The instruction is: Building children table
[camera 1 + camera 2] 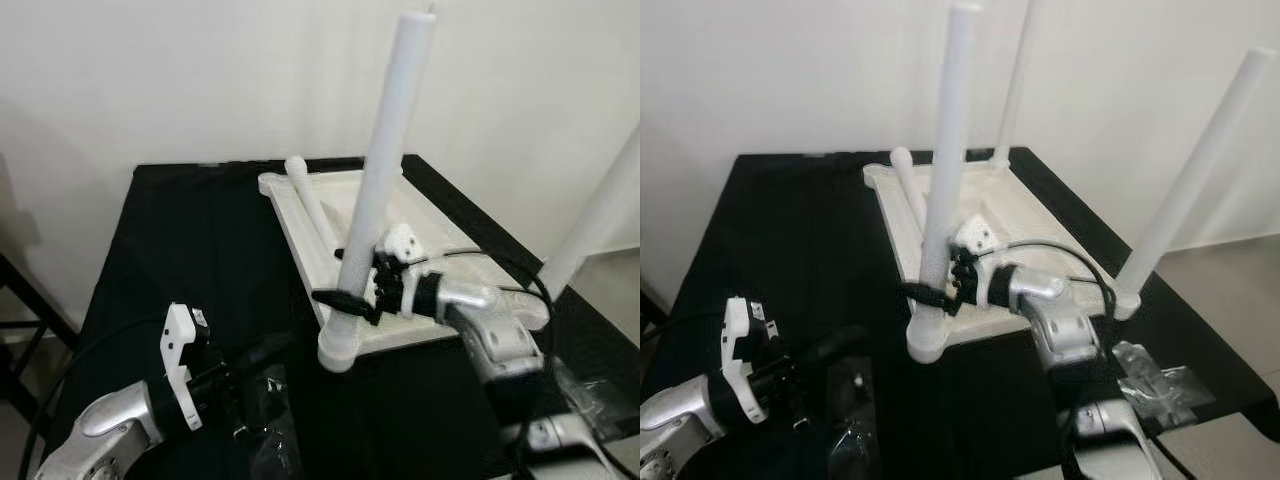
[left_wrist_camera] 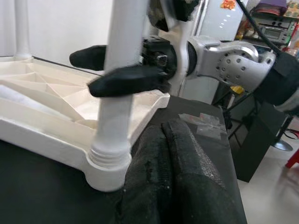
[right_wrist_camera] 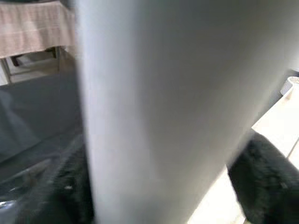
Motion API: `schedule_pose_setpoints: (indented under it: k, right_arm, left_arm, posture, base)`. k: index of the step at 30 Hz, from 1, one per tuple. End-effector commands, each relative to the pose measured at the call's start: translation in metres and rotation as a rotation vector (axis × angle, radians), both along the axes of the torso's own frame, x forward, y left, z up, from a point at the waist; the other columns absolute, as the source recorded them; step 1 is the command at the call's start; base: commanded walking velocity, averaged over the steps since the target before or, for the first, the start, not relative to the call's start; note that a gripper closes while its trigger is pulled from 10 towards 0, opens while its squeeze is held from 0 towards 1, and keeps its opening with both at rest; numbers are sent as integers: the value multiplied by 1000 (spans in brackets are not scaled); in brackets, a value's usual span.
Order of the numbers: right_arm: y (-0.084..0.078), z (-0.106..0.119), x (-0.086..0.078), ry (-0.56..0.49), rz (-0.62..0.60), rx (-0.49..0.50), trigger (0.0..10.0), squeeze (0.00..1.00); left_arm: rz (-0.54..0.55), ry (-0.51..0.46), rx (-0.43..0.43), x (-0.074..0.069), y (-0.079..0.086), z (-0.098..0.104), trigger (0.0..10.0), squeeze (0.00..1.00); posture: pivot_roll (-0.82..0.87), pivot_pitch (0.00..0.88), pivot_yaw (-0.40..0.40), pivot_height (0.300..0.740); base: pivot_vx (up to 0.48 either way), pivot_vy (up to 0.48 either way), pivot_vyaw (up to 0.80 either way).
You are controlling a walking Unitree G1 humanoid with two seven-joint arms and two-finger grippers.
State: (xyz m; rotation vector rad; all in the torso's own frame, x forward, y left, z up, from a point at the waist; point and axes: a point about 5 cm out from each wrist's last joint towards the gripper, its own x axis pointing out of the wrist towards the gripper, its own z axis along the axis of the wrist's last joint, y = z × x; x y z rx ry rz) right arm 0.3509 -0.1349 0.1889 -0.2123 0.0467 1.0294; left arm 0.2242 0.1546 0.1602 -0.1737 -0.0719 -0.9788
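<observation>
Left eye view: nearest, the left gripper [image 1: 262,352] hovers above the black cloth [image 1: 180,260], its fingers pressed together and holding nothing, beside a clear plastic bag [image 1: 272,420]. Just beyond, the right gripper [image 1: 343,290] clamps its two black fingers around the near leg [image 1: 375,190], which stands upright in the near corner socket of the white upturned tabletop [image 1: 400,215]. A loose leg [image 1: 312,205] lies inside the tabletop. Another leg [image 1: 1195,180] stands at the right corner, another [image 1: 1012,90] at the far corner by the wall [image 1: 200,70].
</observation>
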Motion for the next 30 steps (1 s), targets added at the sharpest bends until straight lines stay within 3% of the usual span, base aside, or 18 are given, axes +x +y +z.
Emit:
schedule_pose_setpoints:
  k: [1, 15, 17, 18, 19, 20, 21, 22, 23, 24, 25, 30]
  right_arm:
    - [-10, 2, 4, -11, -26, 13, 0, 0]
    - [-7, -18, -6, 75, 93, 85, 0, 0]
    - [-2, -31, -13, 95, -13, 94, 0, 0]
    - [2, -39, -18, 107, -129, 95, 0, 0]
    - [2, -39, -18, 107, -129, 95, 0, 0]
    - [8, -47, -22, 83, -433, 172, 0, 0]
    - [8, -47, -22, 83, -433, 172, 0, 0]
    - [22, -65, -45, 127, -553, 170, 0, 0]
    - [37, -70, -64, 92, -570, 129, 0, 0]
    - [37, -70, -64, 92, -570, 129, 0, 0]
    - [50, -68, -72, 29, -510, 65, 0, 0]
    - [36, -76, -60, 154, -580, 127, 0, 0]
  left_arm:
    - [-1, -2, 4, 0, -2, -1, 10000, 0]
    - [-3, -1, 5, 0, -2, 0, 10000, 0]
    - [-2, -2, 5, 0, -1, 0, 10000, 0]
    - [-2, -3, 6, -1, -1, 1, 10000, 0]
    - [-2, -3, 6, -1, -1, 1, 10000, 0]
    - [1, -4, 6, -1, 0, 1, 10000, 0]
    - [1, -4, 6, -1, 0, 1, 10000, 0]
    - [1, -3, 4, -1, 2, 1, 10000, 0]
    - [0, -1, 3, -1, 3, 2, 10000, 0]
    - [0, -1, 3, -1, 3, 2, 10000, 0]
    - [-4, 1, 6, 0, 4, 1, 10000, 0]
    - [-10, 6, 2, 1, 3, 1, 10000, 0]
  posture:
    - [104, 0, -101, 740]
    - [90, 0, -100, 740]
    - [90, 0, -114, 740]
    - [90, 0, -114, 740]
    - [90, 0, -114, 740]
    - [67, 0, -105, 740]
    - [67, 0, -105, 740]
    - [60, 0, -102, 740]
    - [49, 0, -97, 740]
    - [49, 0, -97, 740]
    - [31, 0, -78, 740]
    - [62, 0, -100, 740]
  base:
    - [0, 0, 0]
    - [0, 0, 0]
    - [0, 0, 0]
    - [0, 0, 0]
    - [0, 0, 0]
    - [0, 0, 0]
    - [0, 0, 0]
    - [0, 0, 0]
    - [0, 0, 0]
    - [0, 0, 0]
    - [0, 0, 0]
    - [0, 0, 0]
